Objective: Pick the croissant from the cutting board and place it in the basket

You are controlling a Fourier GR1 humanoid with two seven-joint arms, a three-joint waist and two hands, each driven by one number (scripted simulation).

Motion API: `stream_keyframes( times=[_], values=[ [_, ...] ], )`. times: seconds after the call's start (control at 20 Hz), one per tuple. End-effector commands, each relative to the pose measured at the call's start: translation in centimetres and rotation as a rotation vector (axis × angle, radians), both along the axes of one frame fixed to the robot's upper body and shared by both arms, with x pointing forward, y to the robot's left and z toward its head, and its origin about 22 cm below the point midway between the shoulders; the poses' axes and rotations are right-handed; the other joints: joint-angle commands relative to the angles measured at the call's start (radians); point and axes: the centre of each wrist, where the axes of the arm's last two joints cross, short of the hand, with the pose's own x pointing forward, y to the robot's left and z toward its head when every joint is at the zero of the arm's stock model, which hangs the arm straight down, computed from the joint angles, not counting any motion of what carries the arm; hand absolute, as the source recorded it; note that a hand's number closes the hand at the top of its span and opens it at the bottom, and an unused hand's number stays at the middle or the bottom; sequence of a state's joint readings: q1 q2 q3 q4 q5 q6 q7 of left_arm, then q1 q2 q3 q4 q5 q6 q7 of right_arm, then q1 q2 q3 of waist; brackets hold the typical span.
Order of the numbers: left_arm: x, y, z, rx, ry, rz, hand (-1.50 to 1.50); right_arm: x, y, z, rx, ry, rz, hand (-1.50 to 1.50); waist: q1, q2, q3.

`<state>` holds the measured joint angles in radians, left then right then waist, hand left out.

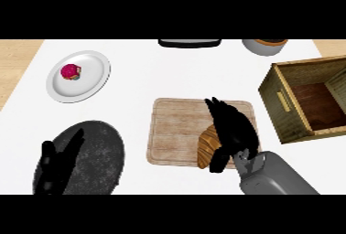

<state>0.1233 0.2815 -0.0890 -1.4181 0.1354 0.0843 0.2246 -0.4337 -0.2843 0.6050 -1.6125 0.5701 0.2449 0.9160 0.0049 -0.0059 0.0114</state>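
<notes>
1. Left hand (57,167): I am seeing it resting at the lower left of the head view, fingers straight and relaxed, holding nothing, lying over a dark round slab (94,151). It is sitting well apart from the task's thing and is playing no part.

2. White plate (86,75): lying toward 11 o'clock of the slab, carrying a small pink item (71,71). Not in play.

3. Cutting board (179,132): lying at mid-counter, its lower right quarter being covered by my working hand.

4. Croissant (208,146): sitting on the board near its lower right edge, long axis running roughly 12 to 6 o'clock, mostly hidden; only its left flank is showing.

5. Right hand (233,132): I am holding it directly over the croissant, fingers extending toward 12 o'clock along the pastry's length, thumb dropping at its 6 o'clock end. The fingers are looking laid over it; I cannot tell whether they are curling under it. This is by far the nearer hand.

6. Basket (287,107): standing at 2 o'clock from the right hand, just beside the board's right edge, open top facing up. I am judging the coming carry as a short lift up and rightward over the near wall.
</notes>
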Motion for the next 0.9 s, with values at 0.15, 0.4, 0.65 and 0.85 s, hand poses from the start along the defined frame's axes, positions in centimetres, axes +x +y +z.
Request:
stream_keyframes(
  times=[0.15, 0.4, 0.65, 0.85],
  values=[
    [-0.9, 0.0, -1.9, -0.037, 0.052, 0.015, 0.0, -0.2, 1.9, -2.0, -0.033, 0.013, -0.007, -1.5, -0.001, 0.006, -0.012],
    [1.5, 0.2, -0.9, -0.037, 0.056, 0.007, 0.0, 0.3, 0.8, -3.1, -0.113, 0.101, 0.002, -1.5, -0.007, 0.007, -0.012],
    [1.2, 0.5, -0.8, -0.021, 0.048, 0.008, 0.0, 0.2, 1.5, -3.9, -0.093, 0.124, -0.022, -1.5, -0.005, 0.006, -0.012],
    [-0.5, 2.4, -0.7, -0.013, 0.042, 0.021, 0.0, 0.5, 0.7, -5.9, -0.082, 0.125, -0.012, -1.5, -0.001, 0.007, -0.011]
  ],
)
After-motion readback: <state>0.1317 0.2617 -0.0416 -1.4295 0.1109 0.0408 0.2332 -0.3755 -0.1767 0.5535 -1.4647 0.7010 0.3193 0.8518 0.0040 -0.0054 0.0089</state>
